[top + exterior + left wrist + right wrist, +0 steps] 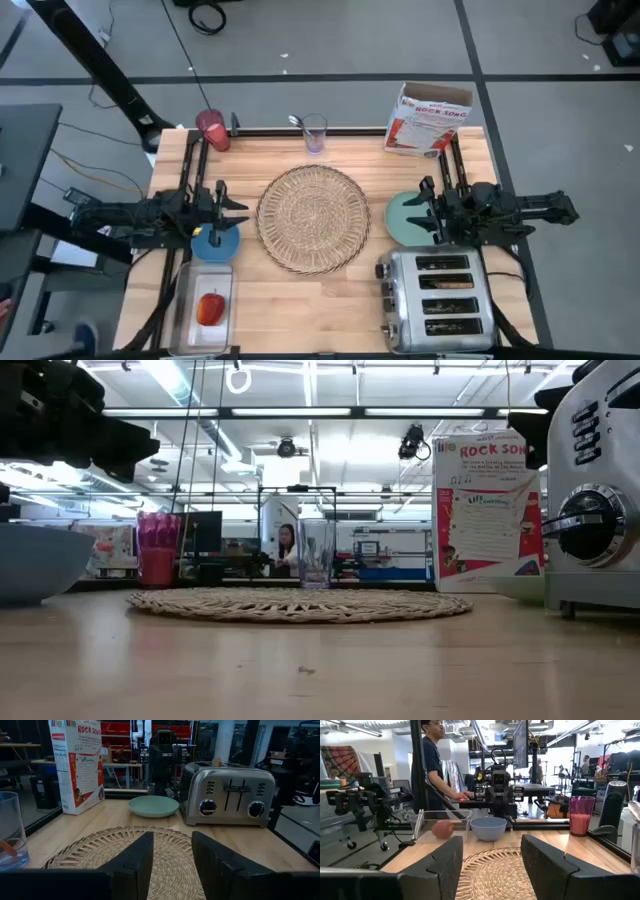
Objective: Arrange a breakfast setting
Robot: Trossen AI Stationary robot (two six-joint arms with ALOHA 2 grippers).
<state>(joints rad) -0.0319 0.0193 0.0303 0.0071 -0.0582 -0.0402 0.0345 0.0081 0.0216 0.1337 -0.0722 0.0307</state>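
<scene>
The round woven placemat [312, 217] lies at the table's middle. The blue bowl [213, 245] stands at its left. My left gripper [238, 212] hovers open over the bowl's far side, fingers [134, 865] level and pointing toward the mat. The mint-green plate [400, 218] lies right of the mat, and my right gripper [414, 210] stands open above it, pointing left. The red apple [210, 308] rests in a clear tub. The red-filled glass [212, 130] stands at the far left. A spoon [296, 122] stands in a clear glass [315, 133]. No toast slice shows plainly.
A chrome toaster [440, 300] stands at the near right, close beside my right arm. A cereal box [430, 118] stands at the far right. The clear tub [205, 305] sits at the near left. A person [434, 760] stands beyond the table's left side.
</scene>
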